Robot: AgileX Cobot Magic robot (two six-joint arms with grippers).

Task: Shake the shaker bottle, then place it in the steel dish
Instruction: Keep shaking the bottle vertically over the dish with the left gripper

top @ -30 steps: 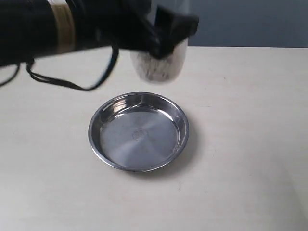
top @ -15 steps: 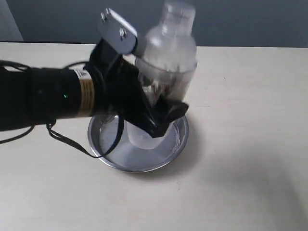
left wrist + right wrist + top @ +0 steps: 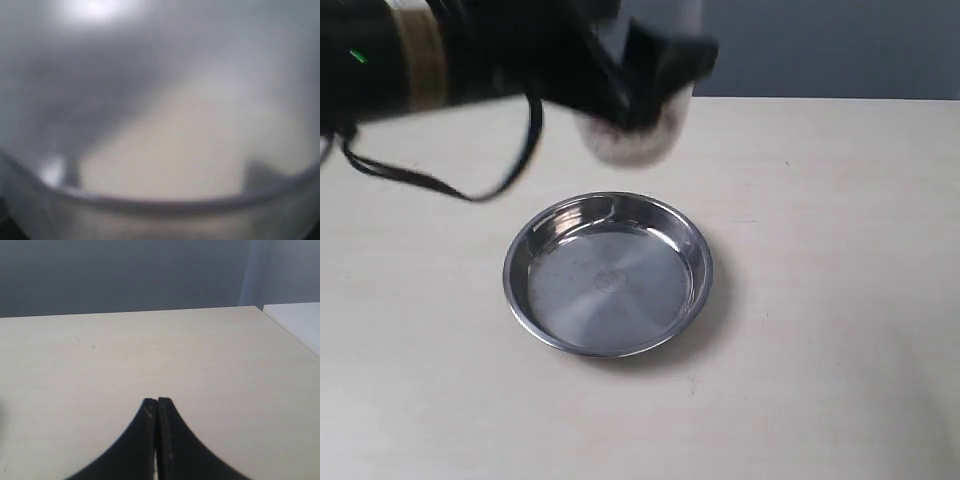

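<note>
Half a second ago my left fingers (image 3: 660, 65) held the clear frosted plastic shaker bottle (image 3: 632, 140) low over the round shiny steel dish (image 3: 608, 350). Now they have swung it up again, still grasping it, beyond the dish's far rim. I judge the shaking unfinished. My right fingers (image 3: 147, 425) are pressed together, empty. The pale desk (image 3: 820, 300) lies open around the dish, its far edge behind the bottle.

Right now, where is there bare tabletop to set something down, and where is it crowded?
Free: the table right of the steel dish, the strip in front of it, and the dish's own bare base. Crowded: behind the dish and toward the left, where the left arm holds the shaker bottle aloft, its cable drooping.
</note>
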